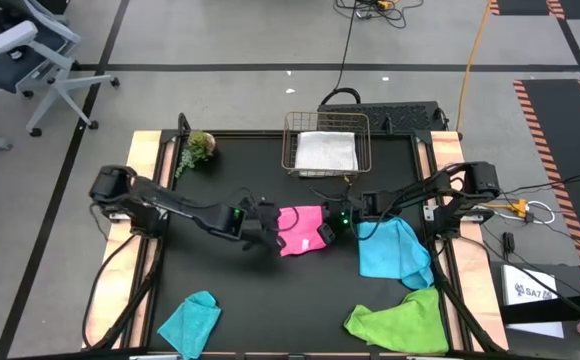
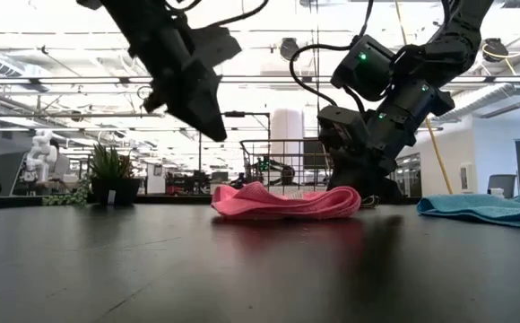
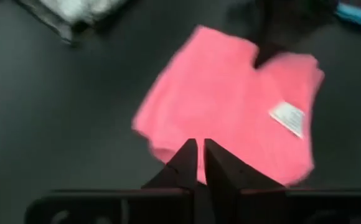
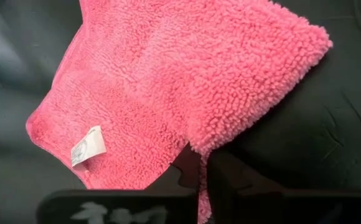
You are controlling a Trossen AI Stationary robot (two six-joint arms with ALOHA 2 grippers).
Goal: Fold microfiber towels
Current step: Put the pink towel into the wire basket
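folded towel (image 1: 300, 231) at table (image 1: 220, 300) centre, between left gripper (image 1: 266, 232) and right gripper (image 1: 327, 233); wire basket (image 1: 326, 145) behind it; plant (image 1: 199, 148) at the far left.

hot pink towel (image 1: 300, 231) folded mid-table; white (image 1: 326, 152) folded in basket.

The bench (image 1: 230, 280) is matte black with pale wood strips along its sides. On it lie a hot pink towel (image 1: 300, 230) with a small white label (image 4: 87, 146), a sky blue towel (image 1: 392, 250), a lime green towel (image 1: 402, 322) and a teal towel (image 1: 192, 320). A white towel (image 1: 326, 152) sits in a dark wire basket (image 1: 291, 150). The small plant (image 1: 199, 148) is green. Both arms are black, with green indicator lights.
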